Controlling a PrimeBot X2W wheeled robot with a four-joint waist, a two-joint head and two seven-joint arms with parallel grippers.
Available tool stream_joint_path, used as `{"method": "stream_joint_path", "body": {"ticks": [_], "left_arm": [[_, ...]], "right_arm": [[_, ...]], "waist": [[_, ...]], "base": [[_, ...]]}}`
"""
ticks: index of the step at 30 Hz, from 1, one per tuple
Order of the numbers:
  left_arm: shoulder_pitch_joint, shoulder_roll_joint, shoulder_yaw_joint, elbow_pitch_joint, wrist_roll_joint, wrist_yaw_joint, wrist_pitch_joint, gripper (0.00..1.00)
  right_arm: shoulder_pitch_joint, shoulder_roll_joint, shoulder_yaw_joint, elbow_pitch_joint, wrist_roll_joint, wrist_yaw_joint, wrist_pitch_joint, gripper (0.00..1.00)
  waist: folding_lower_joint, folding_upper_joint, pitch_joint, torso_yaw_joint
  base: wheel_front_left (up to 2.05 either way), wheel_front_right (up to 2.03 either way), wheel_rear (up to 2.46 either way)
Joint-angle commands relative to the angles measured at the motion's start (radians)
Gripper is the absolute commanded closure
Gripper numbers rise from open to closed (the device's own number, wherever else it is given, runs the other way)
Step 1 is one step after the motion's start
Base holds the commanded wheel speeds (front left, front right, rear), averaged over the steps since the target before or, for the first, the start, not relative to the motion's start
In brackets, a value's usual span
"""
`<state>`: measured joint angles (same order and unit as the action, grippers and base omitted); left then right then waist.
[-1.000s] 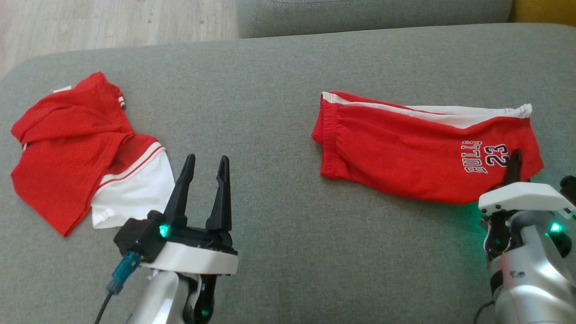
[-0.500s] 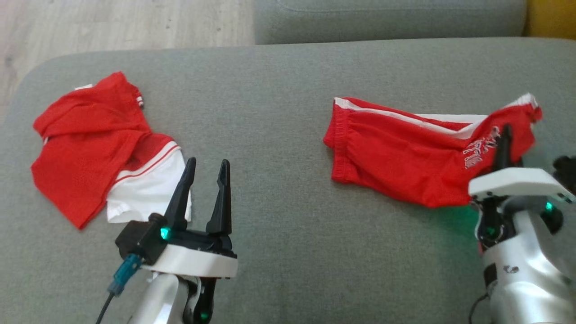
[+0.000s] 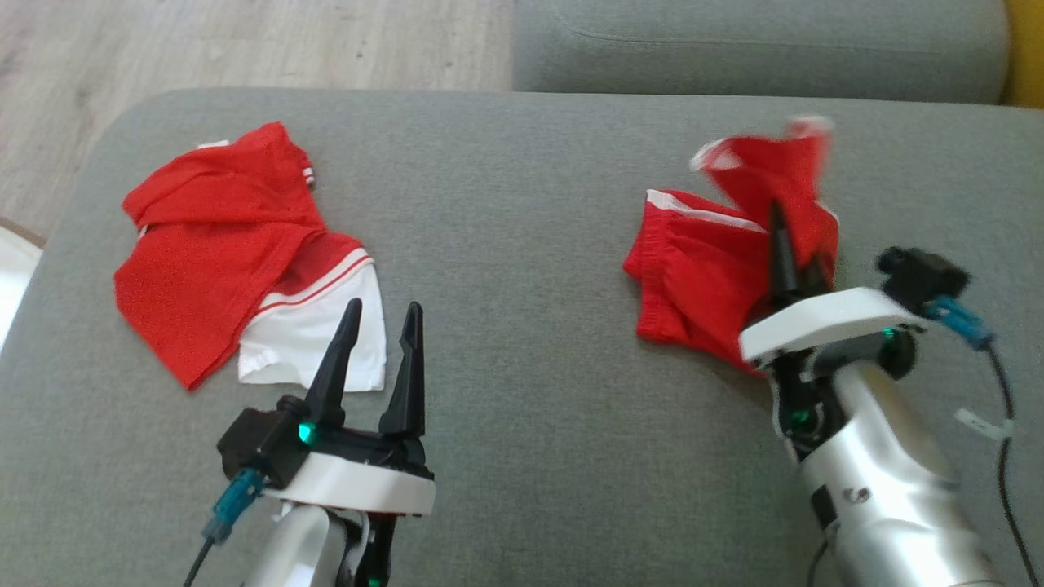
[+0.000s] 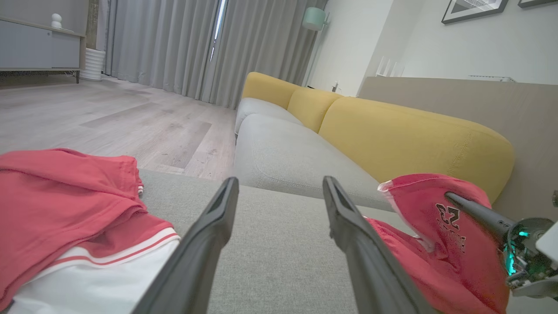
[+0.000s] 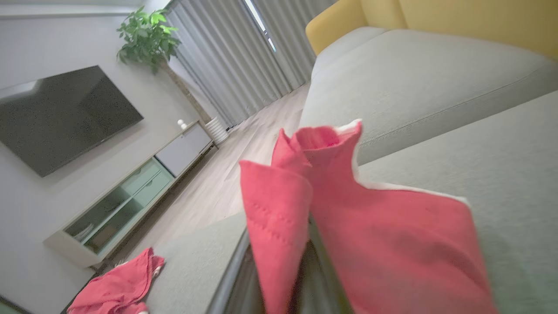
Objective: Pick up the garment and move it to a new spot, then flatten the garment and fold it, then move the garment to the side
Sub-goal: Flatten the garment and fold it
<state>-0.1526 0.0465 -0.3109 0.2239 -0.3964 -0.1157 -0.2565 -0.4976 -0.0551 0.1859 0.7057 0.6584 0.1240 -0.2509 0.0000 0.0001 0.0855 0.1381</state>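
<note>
Between clenched fingers of right gripper (image 3: 787,253): one end of red shorts (image 3: 693,277), raised | rest trails on sofa (image 3: 530,204) | likely light, limp; hold by hem | left gripper (image 3: 384,308) spread, empty

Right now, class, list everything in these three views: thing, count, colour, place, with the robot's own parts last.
Bulls shorts: one, red, seat's right, one end lifted.
jersey: one, red and white, crumpled, seat's left.
sofa seat: one, grey, under both garments.
back cushions: three, yellow, behind the seat.
television: one, black, on the wall.
potted plant: one, green, beside the curtains.
left gripper: one, dark, open, above the seat's near left.
right gripper: one, dark, shut on the Bulls shorts.
</note>
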Motion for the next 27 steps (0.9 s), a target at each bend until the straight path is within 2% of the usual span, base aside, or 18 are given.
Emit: {"method": "stream_joint_path", "body": {"ticks": [1,7,14,15,16,19,23,27], "left_arm": [[-0.011,0.004,0.025,-0.026,-0.002,-0.003,-0.005,0.00],[-0.013,0.004,0.023,-0.027,-0.003,-0.002,-0.005,0.00],[-0.021,0.004,0.024,-0.030,-0.008,0.002,-0.005,0.00],[-0.021,0.004,0.024,-0.030,-0.009,0.002,-0.005,0.00],[-0.022,0.004,0.024,-0.030,-0.010,0.003,-0.005,0.00],[-0.025,0.004,0.023,-0.028,-0.013,0.005,-0.005,0.00],[-0.027,0.004,0.025,-0.029,-0.016,0.009,-0.005,0.00],[-0.029,0.004,0.030,-0.034,-0.013,0.010,-0.005,0.00]], "right_arm": [[-0.010,0.005,0.073,-0.027,0.013,0.007,-0.011,1.00],[-0.023,0.005,0.156,0.013,0.018,0.007,-0.011,1.00],[-0.061,0.005,0.227,0.137,-0.038,0.007,-0.011,1.00],[-0.068,0.005,0.242,0.150,-0.052,0.007,-0.011,0.66],[-0.071,0.005,0.260,0.167,-0.057,0.007,-0.011,0.00],[-0.077,0.005,0.375,0.192,-0.056,0.007,-0.007,0.00],[-0.077,0.005,0.529,0.196,-0.020,0.007,0.055,0.00],[-0.094,0.005,0.582,0.205,0.010,0.007,0.048,0.00]], "waist": [[0.0000,-0.0001,-0.002,0.017],[0.0000,-0.0001,0.005,0.042],[0.0000,-0.0001,0.026,0.061],[0.0000,-0.0001,0.028,0.060],[0.0000,-0.0001,0.029,0.060],[0.0000,-0.0001,0.028,0.055],[0.0000,-0.0001,0.020,0.034],[0.0000,-0.0001,0.013,0.003]], "base": [[0.00,0.00,0.00],[0.00,0.00,0.00],[0.00,0.00,0.00],[0.00,0.00,0.00],[0.00,0.00,0.00],[0.00,0.00,0.00],[0.00,0.00,0.00],[0.00,0.00,0.00]]}}
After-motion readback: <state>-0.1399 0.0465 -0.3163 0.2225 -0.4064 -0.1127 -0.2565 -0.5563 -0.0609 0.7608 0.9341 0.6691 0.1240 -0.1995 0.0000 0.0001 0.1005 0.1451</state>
